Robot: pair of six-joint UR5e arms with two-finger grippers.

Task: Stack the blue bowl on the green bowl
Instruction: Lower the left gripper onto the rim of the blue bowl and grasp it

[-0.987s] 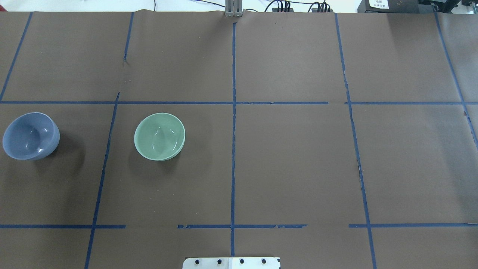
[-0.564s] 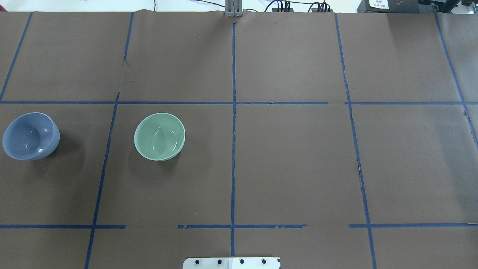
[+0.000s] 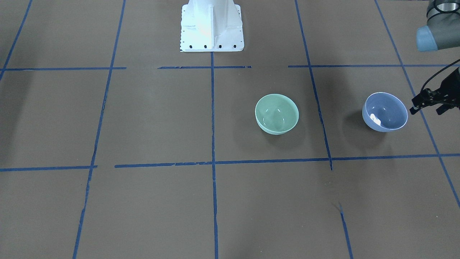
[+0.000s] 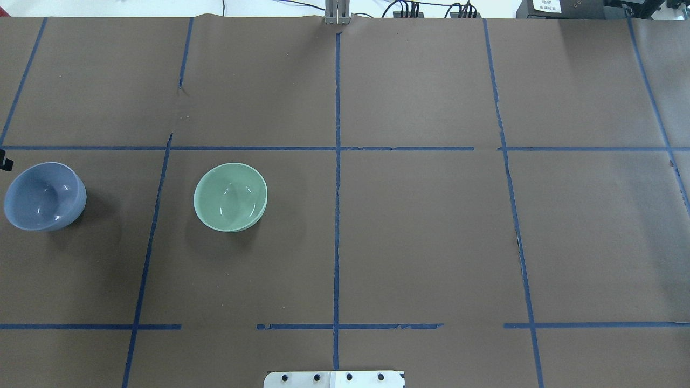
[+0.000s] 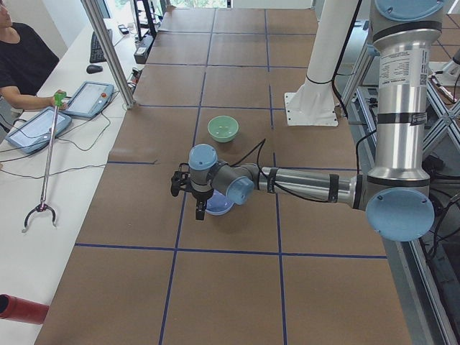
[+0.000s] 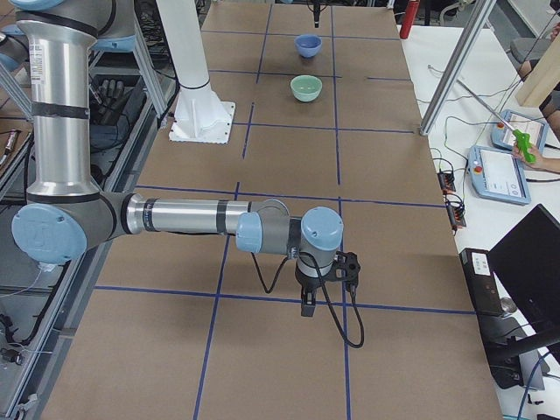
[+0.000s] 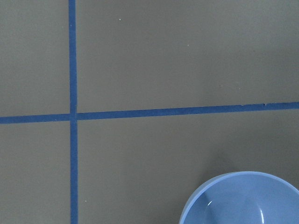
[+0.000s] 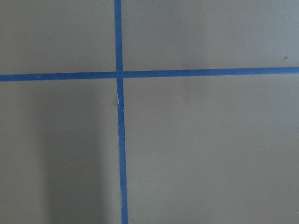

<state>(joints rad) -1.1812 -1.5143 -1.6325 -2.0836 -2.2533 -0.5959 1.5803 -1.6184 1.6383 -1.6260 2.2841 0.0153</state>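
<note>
The blue bowl [image 4: 44, 196] stands upright at the far left of the table; it also shows in the front view [image 3: 385, 111] and at the lower right of the left wrist view [image 7: 243, 199]. The green bowl [image 4: 230, 197] stands upright one square to its right, apart from it [image 3: 276, 114]. My left gripper [image 3: 427, 109] hovers just beyond the blue bowl's outer side, its fingers apart and empty; only its tip [image 4: 4, 160] shows overhead. My right gripper [image 6: 308, 304] hangs over bare table far from both bowls; it is open.
The white robot base plate [image 3: 212, 28] sits at the table's near-robot edge. Blue tape lines [image 4: 337, 178] grid the brown table cover. An operator with a tablet [image 5: 32, 129] and a grabber stick [image 5: 44, 165] is beside the table's far side.
The tip of my left gripper has come into the overhead view at the left edge, just above the blue bowl. Both bowls have stayed put.
</note>
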